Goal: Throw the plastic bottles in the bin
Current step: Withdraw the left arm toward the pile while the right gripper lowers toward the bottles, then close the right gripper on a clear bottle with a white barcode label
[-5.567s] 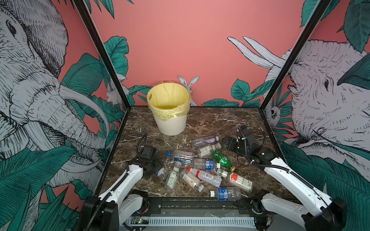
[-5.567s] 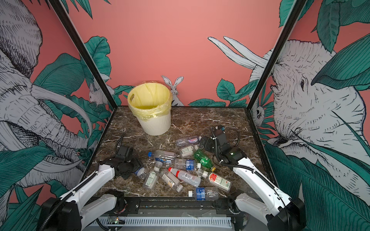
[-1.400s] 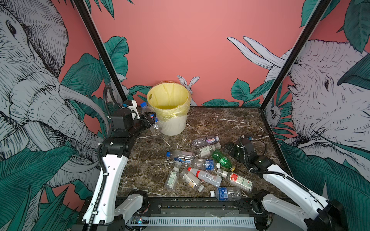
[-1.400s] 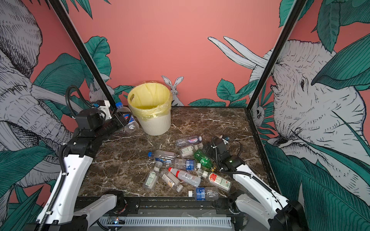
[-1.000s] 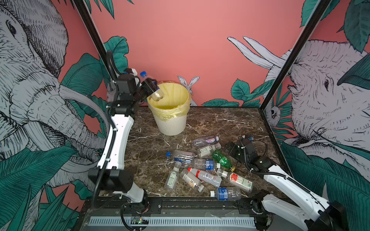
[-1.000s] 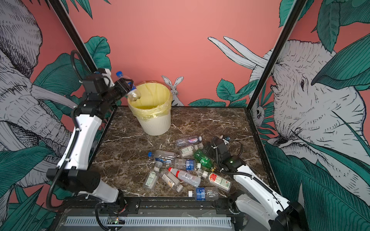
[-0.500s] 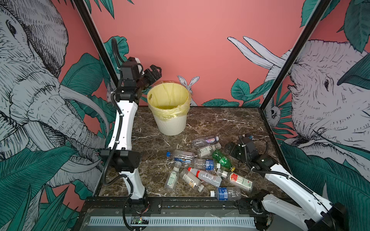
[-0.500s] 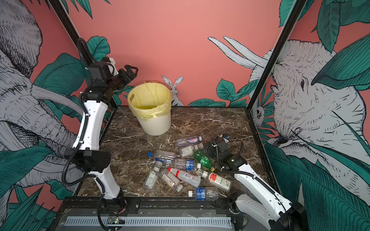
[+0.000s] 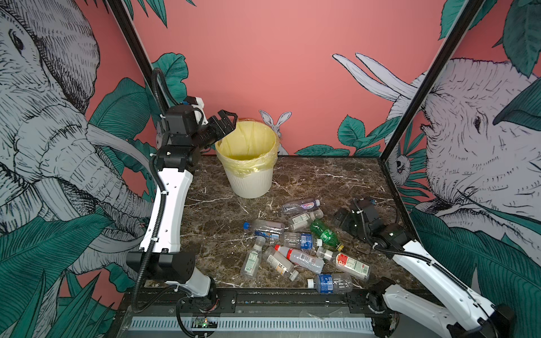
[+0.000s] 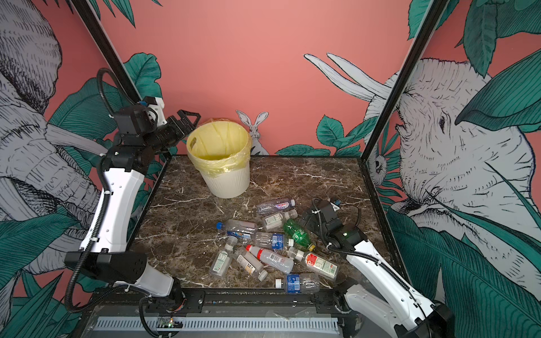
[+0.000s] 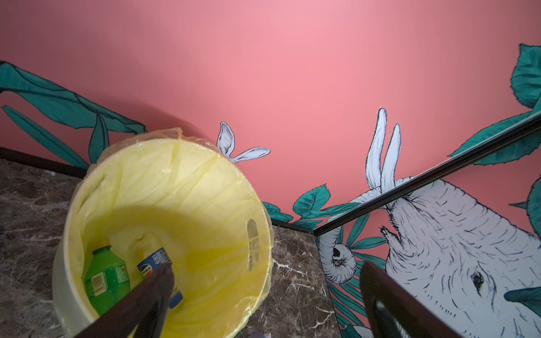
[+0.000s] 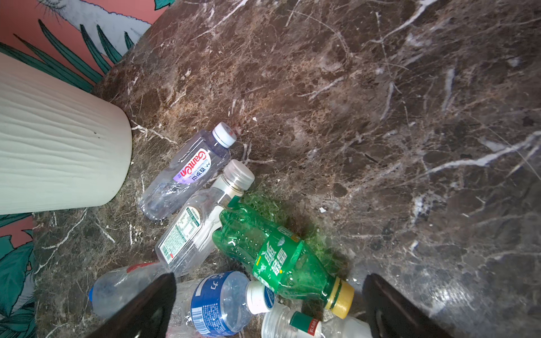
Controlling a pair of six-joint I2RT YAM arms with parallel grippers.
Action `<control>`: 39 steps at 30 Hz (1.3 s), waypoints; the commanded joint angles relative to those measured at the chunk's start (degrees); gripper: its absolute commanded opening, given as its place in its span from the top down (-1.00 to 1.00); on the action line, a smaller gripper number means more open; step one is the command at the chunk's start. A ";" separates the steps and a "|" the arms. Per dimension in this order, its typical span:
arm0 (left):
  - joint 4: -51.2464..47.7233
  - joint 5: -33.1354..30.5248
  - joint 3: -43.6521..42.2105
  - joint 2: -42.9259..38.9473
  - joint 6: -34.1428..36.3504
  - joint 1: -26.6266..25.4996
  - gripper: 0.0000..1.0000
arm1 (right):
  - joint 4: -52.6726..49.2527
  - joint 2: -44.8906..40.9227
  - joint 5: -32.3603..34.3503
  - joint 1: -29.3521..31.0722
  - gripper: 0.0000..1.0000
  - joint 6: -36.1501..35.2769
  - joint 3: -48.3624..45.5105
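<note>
— Bottles [image 9: 298, 240], loose?
— Ten, lying mid-table. Right gripper [image 9: 341, 218] at their 2 o'clock, jaws wide, empty.
— Bin?
— Cream yellow-lined bin [image 9: 251, 181], 11 o'clock, far end, upright; green bottle [image 11: 106, 281] and blue-labelled bottle [image 11: 153, 260] inside. Left gripper [image 9: 227, 123] by its 10 o'clock rim, jaws spread, empty.

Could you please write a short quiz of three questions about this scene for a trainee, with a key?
1. True or false: the left gripper, raised near the rim of the cream-white ribbed plastic bin, holds a bottle.
2. What lies inside the bin's translucent yellow bag? A) a green bottle with a barcode label B) a metal can C) nothing
3. Fill in: the green plastic bottle lying on the brown marble table has a ___ cap.
Key: 1 false, its jaws are open and empty; 2 A; 3 yellow.
</note>
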 commanded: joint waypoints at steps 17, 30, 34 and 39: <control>-3.74 1.42 -20.27 -15.49 4.31 -7.78 -0.99 | -23.66 -5.10 4.44 -0.20 -0.98 26.99 1.76; -4.28 3.76 -36.18 -24.90 5.74 -11.50 -0.99 | -28.33 -7.45 2.22 0.81 -0.98 42.69 -1.73; -4.14 4.23 -40.12 -27.30 5.61 -13.37 -0.99 | -28.93 -6.24 2.10 2.45 -0.98 48.07 -1.70; -4.22 3.89 -44.40 -29.23 5.44 -17.44 -0.99 | -32.37 -2.90 1.75 5.47 -0.98 55.76 0.00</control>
